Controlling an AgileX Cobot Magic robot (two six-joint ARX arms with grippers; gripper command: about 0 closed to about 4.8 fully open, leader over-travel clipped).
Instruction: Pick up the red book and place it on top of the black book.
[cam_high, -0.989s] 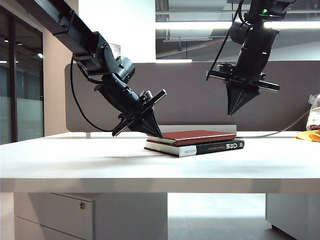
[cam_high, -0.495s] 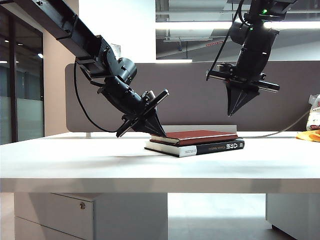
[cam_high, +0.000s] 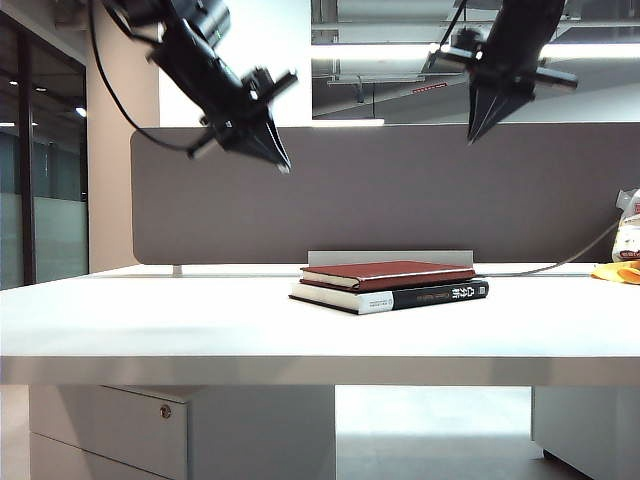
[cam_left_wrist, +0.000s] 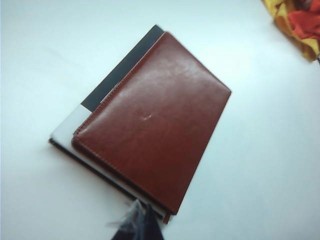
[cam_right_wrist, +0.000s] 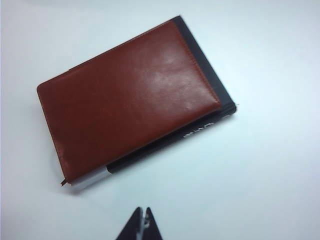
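Note:
The red book (cam_high: 388, 272) lies flat on top of the black book (cam_high: 420, 297) in the middle of the white table (cam_high: 200, 320). Both wrist views look down on the stack: the red book (cam_left_wrist: 152, 120) (cam_right_wrist: 127, 97) covers most of the black book (cam_left_wrist: 122, 67) (cam_right_wrist: 210, 80), slightly skewed. My left gripper (cam_high: 282, 165) hangs high above the table to the left of the stack, shut and empty, its tip (cam_left_wrist: 142, 215) blurred. My right gripper (cam_high: 474, 135) is high above the stack's right end, shut and empty, its tip (cam_right_wrist: 144, 212) pointing down.
A grey partition (cam_high: 400, 190) runs behind the table. A yellow and red bag (cam_high: 620, 268) (cam_left_wrist: 297, 22) lies at the table's far right. A cable (cam_high: 560, 262) trails across the back right.
Both arms have risen well clear of the books. The left gripper, which was at the red book's left edge, lifted up and away. The red book stays on the black one.

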